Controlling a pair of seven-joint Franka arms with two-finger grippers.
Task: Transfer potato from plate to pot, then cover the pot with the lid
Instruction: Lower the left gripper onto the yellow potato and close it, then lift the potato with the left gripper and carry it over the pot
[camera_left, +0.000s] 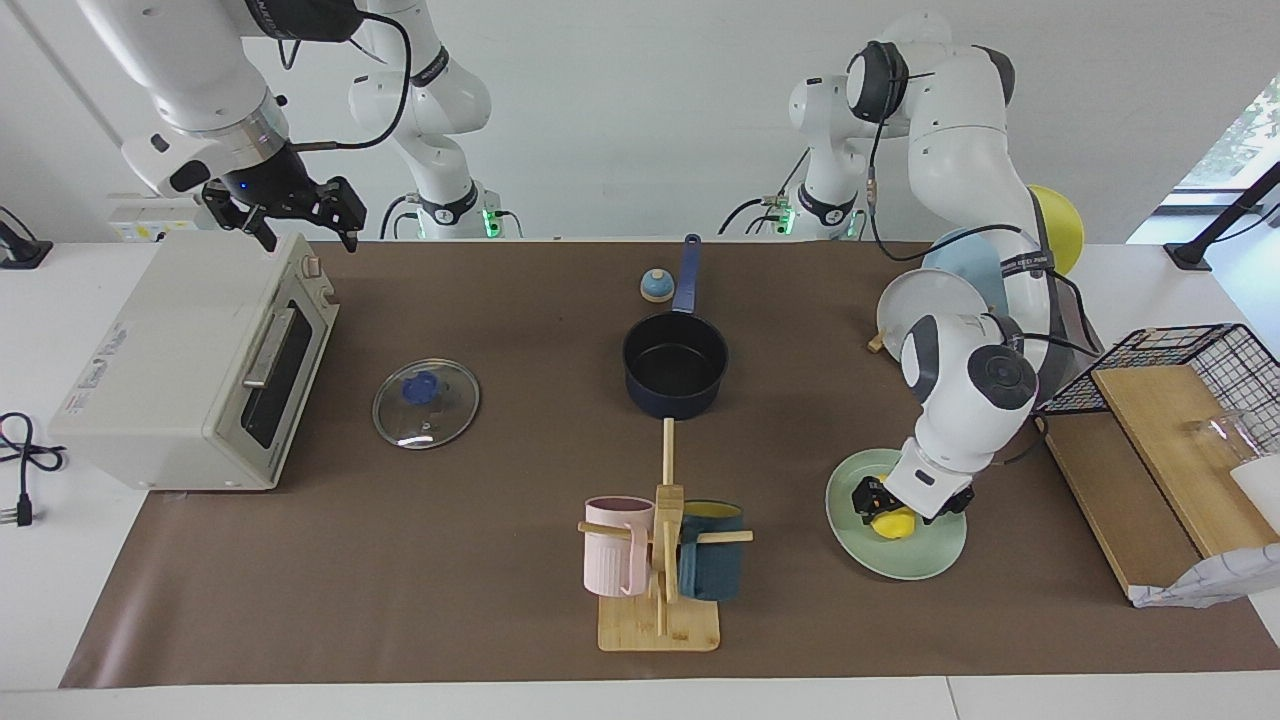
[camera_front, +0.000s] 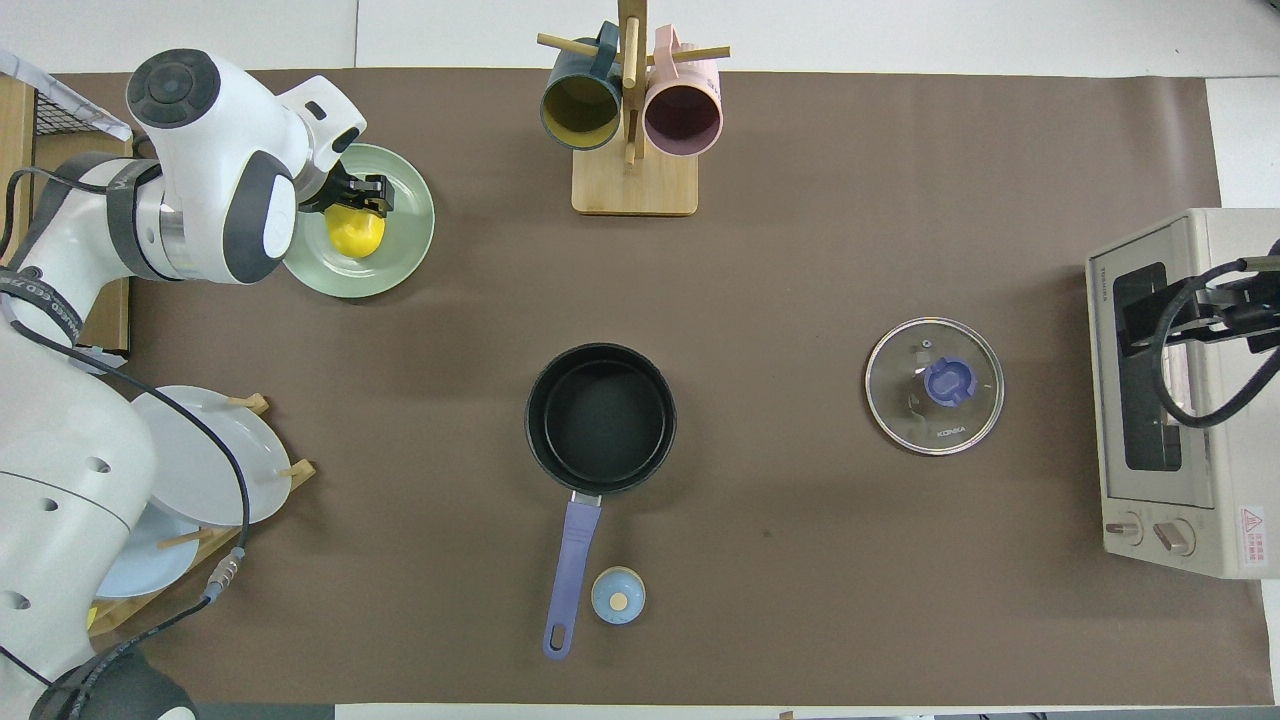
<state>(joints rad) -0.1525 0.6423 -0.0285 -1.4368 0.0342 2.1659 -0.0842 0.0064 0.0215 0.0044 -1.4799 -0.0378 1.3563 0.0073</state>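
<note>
The yellow potato lies on the mint-green plate toward the left arm's end of the table. My left gripper is down on the plate, closing around the potato, and hides part of it. The navy pot stands mid-table with nothing inside, its handle pointing toward the robots. The glass lid lies flat on the mat between the pot and the toaster oven. My right gripper waits open above the toaster oven.
A mug rack with a pink and a teal mug stands farther from the robots than the pot. A small bell sits beside the pot handle. The toaster oven, an upright plate rack and a wooden board line the table's ends.
</note>
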